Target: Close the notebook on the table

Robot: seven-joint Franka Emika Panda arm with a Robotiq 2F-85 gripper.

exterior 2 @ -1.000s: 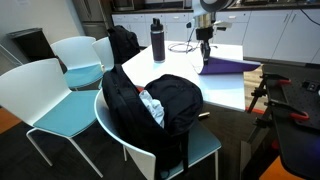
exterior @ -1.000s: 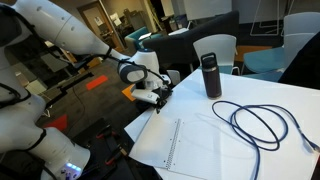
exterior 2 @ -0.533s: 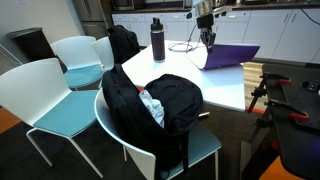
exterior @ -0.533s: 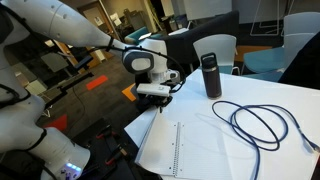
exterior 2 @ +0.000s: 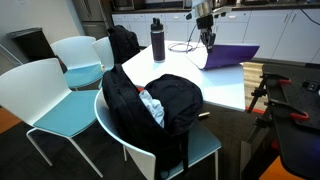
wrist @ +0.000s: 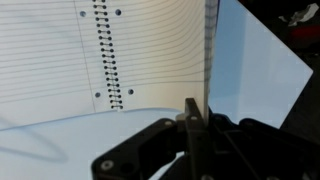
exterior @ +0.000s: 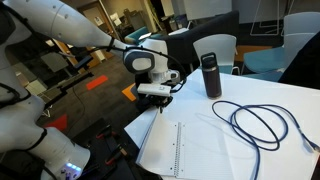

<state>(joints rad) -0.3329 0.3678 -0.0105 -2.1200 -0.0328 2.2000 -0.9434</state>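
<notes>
The notebook [exterior: 195,145] lies open on the white table [exterior: 290,98], with lined white pages and a wire coil [wrist: 108,60] down the middle. My gripper [exterior: 160,93] is shut on the outer edge of its purple cover [exterior 2: 232,55] and holds that side lifted and tilted above the table. In the wrist view my gripper [wrist: 193,118] pinches the thin edge of the raised leaf [wrist: 207,60], with the lined pages to its left. My gripper also shows in an exterior view [exterior 2: 206,37] above the cover's raised edge.
A dark bottle [exterior: 210,75] stands behind the notebook, seen in both exterior views [exterior 2: 157,40]. A dark blue cable [exterior: 255,125] loops on the table beside the notebook. A black backpack [exterior 2: 165,105] sits on a teal chair [exterior 2: 50,95] at the table's side.
From one second ago to half a second ago my gripper rose and carried the purple cover's edge up off the table. Since then nothing has visibly moved.
</notes>
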